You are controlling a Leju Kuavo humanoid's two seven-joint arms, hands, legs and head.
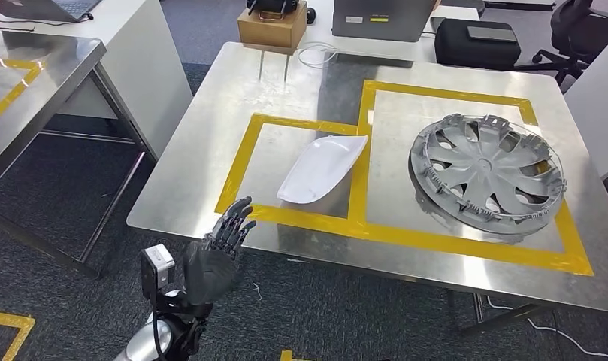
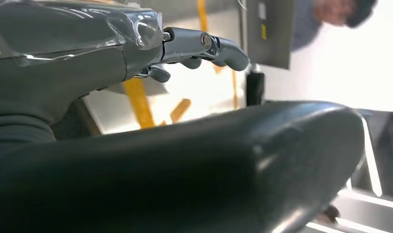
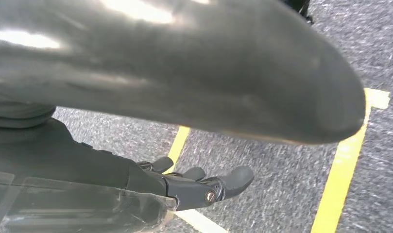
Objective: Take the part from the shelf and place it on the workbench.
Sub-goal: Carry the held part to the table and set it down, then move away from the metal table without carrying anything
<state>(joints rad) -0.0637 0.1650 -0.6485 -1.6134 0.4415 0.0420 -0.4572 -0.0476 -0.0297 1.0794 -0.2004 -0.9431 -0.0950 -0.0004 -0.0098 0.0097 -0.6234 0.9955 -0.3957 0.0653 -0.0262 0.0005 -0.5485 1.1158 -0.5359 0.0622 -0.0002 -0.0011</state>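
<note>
Here the left hand [image 1: 218,252] is spread open, seemingly touching nothing

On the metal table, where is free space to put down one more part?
Free: the steel strip between the left yellow square and the cardboard box, and the near edge below the tape. Crowded: the white part and the wheel cover fill their squares.

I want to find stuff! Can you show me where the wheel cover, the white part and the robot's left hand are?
wheel cover [image 1: 487,171], head view, on its center hub.
white part [image 1: 321,169], head view, on the middle of its smooth shell.
left hand [image 1: 213,259], head view, on its back, below the spread fingers.
</note>
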